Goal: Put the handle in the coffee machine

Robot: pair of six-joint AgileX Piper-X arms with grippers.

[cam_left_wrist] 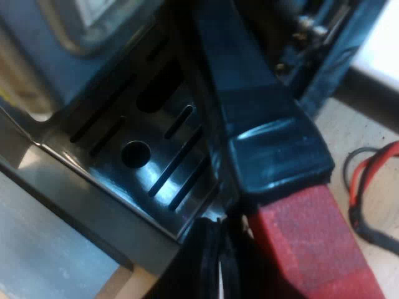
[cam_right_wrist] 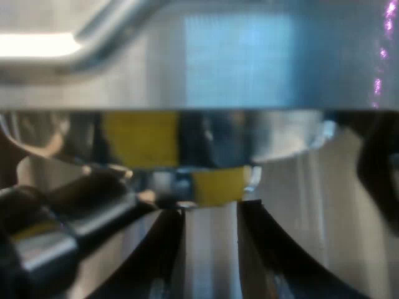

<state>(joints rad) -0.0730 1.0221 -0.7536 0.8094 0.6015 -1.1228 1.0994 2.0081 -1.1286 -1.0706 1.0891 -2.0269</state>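
Right end effector [cam_right_wrist: 211, 243] is open; left end effector [cam_left_wrist: 212, 261] is closed. A tilted handle [cam_left_wrist: 262, 118] may jam against the drip tray [cam_left_wrist: 134, 156].

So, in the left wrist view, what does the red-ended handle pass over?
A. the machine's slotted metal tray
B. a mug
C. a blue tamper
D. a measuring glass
A: the handle crosses above the slotted metal tray, whose long slots and one round hole show beside it.

Dim, shadowy, glare on machine [cam_right_wrist: 249, 68] (bright bg)
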